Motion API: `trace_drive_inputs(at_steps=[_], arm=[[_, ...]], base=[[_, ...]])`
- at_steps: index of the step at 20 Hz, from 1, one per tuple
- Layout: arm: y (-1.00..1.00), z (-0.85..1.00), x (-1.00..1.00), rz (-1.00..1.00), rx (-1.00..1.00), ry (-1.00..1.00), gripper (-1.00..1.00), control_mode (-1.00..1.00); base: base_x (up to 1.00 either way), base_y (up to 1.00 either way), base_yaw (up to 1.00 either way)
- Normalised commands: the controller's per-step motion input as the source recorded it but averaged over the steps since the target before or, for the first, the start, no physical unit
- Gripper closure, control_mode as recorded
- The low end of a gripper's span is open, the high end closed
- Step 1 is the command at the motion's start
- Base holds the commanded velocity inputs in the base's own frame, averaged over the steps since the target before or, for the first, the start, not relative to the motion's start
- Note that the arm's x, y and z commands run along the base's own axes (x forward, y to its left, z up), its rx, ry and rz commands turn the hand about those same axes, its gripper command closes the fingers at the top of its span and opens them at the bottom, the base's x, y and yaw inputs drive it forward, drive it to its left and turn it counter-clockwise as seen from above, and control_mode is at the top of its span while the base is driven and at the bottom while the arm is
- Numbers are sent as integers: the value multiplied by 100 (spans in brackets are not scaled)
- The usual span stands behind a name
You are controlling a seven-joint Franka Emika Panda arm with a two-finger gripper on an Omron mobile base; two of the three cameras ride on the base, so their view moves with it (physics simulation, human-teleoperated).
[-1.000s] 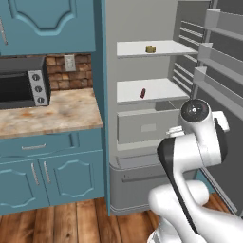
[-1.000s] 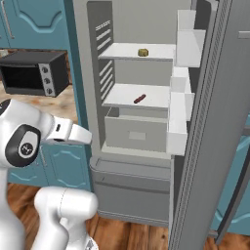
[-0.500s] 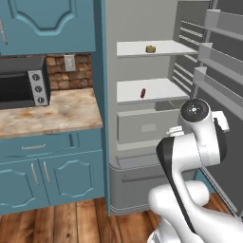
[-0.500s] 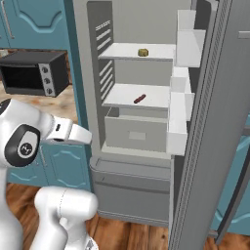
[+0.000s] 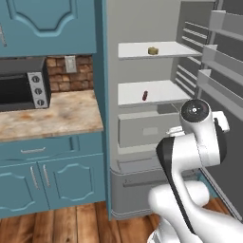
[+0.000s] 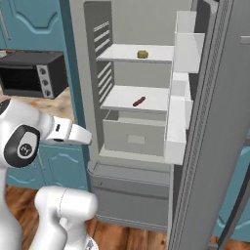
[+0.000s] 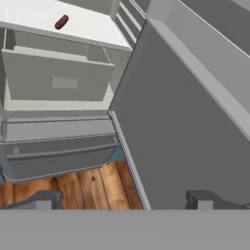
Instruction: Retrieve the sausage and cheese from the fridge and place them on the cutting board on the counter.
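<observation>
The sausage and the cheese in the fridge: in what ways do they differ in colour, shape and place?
The sausage is dark red; the cheese is yellowish-tan. The sausage is a short cylinder lying on its side; the cheese is a lumpy chunk. The sausage lies on the lower white shelf, just above the grey drawer; the cheese sits on the shelf above. Both are small and lie untouched inside the open fridge.

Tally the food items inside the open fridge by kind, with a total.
Sausage: 1, on the lower shelf.
Cheese: 1, on the upper shelf.
Total: 2
</observation>
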Motion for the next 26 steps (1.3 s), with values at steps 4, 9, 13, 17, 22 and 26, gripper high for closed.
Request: trace_drive_inputs(at_steps=[4, 9, 13, 17, 22, 26], arm=[[0, 0, 0, 0, 0, 0, -100, 100], [0, 0, 0, 0, 0, 0, -100, 100], [0, 0, 0, 0, 0, 0, -100, 100], [0, 0, 0, 0, 0, 0, -100, 100], [0, 0, 0, 0, 0, 0, -100, 100], [0, 0, 0, 0, 0, 0, -100, 100]], base=[[49, -32, 6], [41, -46, 10], [54, -38, 8], [50, -5, 0], [40, -5, 0], [22, -2, 1]])
